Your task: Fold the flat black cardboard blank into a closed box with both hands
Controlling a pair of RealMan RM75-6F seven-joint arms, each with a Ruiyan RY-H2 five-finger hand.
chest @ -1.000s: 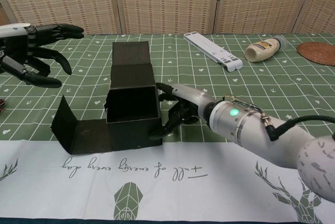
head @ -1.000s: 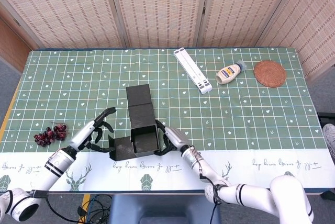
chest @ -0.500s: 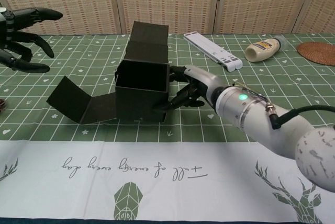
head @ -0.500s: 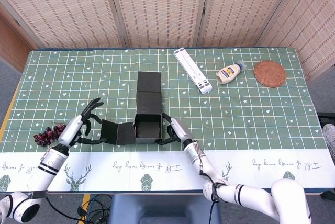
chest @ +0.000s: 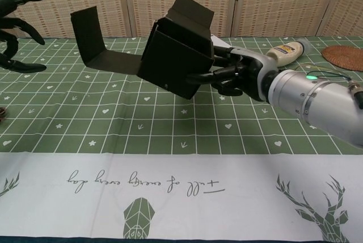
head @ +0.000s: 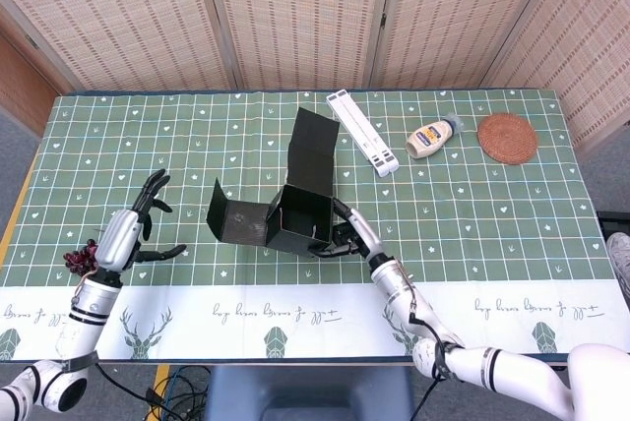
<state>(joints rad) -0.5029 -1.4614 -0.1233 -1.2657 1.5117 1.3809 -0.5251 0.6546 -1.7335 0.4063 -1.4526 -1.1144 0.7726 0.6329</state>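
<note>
Right hand (chest: 238, 75) grasping half-folded black cardboard box (chest: 176, 55), lifted and tilted; left hand (head: 133, 229) released, fingers spread. Next: left hand folds side flap in.

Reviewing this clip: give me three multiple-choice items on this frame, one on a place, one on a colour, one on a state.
1. Where is the round woven coaster?
A. far right of the table
B. beside the grapes
C. under the box

2. What colour is the cardboard box?
A. white
B. black
C. red

3. What is the left robot hand doing?
A. gripping the box
B. holding the bottle
C. open, holding nothing

Answers:
1. A: the coaster lies near the right edge.
2. B: the cardboard box is black.
3. C: the left robot hand is spread apart from the box, which only the right robot hand grips.
</note>
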